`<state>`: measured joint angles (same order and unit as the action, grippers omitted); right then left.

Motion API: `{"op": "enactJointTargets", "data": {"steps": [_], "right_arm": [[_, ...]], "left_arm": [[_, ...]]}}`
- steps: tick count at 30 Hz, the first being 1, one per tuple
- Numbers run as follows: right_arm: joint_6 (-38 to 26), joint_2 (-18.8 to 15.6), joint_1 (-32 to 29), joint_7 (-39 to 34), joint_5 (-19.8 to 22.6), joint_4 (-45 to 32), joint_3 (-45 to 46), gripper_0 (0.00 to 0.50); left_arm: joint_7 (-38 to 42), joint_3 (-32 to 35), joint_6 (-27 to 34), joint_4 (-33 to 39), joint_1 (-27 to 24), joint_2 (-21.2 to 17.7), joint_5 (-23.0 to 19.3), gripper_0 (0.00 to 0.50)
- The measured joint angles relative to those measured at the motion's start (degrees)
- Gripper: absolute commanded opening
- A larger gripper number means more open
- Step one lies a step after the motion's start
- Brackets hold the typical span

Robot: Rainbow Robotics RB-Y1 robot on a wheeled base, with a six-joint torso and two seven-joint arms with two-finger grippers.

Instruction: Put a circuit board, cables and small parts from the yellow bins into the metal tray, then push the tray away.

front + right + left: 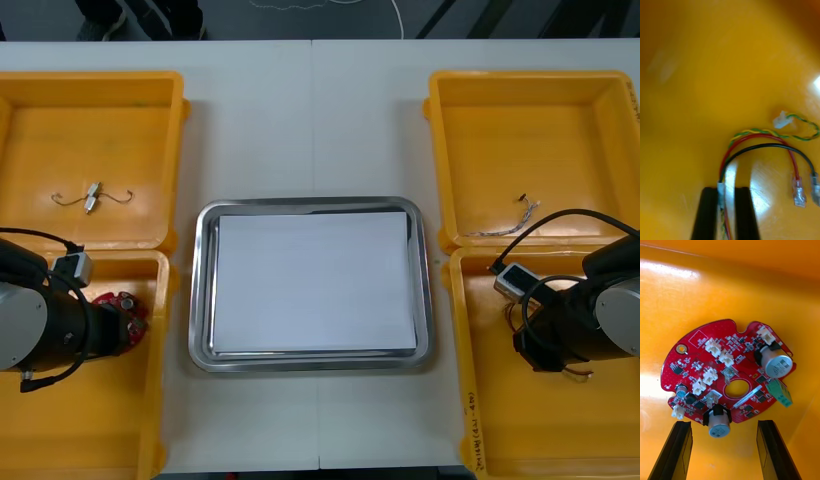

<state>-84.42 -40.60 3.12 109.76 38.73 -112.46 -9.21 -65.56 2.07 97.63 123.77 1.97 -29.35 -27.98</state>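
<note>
A wide, flat, pale grey table (260, 130) is seen from above. Its top is made of two pieces. A thin straight seam (313, 130) is seen where they are joined, and it runs from the far edge to the near edge, about in the middle. Past the far edge, a strip of dark floor (450, 18) is seen. A thin white cord (398, 22) is laid on that floor in a bend, close to the table's edge.
</note>
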Motion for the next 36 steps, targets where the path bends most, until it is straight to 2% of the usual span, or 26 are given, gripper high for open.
{"op": "enactJointTargets", "data": {"steps": [13,20,25,31,33,35,36], "right_arm": [[-0.4,0.0,0.1,0.6,0.4,0.1,0.3,0.0],[-7.9,0.1,0.3,2.2,1.3,-1.3,2.8,0.0],[-12.0,0.1,0.3,2.2,2.2,-5.8,5.1,0.0],[-16.4,0.1,0.3,1.3,3.9,-11.2,8.4,0.0],[-18.0,0.1,0.3,-1.5,5.1,-13.5,9.5,0.0],[-19.9,0.1,0.3,-7.6,6.6,-15.9,10.4,0.0],[-20.4,0.1,0.3,-10.6,7.4,-16.7,10.8,0.0]], "left_arm": [[0.0,-0.1,-0.9,-1.2,0.0,0.0,0.0,0.5],[0.0,-1.1,-0.9,-1.3,0.0,0.1,0.6,0.5],[0.0,-1.2,-0.9,-1.3,0.0,0.6,1.1,0.5],[0.0,-1.2,-1.0,-1.3,0.0,1.1,1.6,0.404],[0.0,-1.2,-1.0,-1.3,0.0,1.3,1.8,0.359],[0.0,-1.2,-1.2,-1.3,0.0,1.4,1.9,0.292],[0.0,-1.2,-1.3,-1.3,0.0,1.4,1.9,0.278]]}}
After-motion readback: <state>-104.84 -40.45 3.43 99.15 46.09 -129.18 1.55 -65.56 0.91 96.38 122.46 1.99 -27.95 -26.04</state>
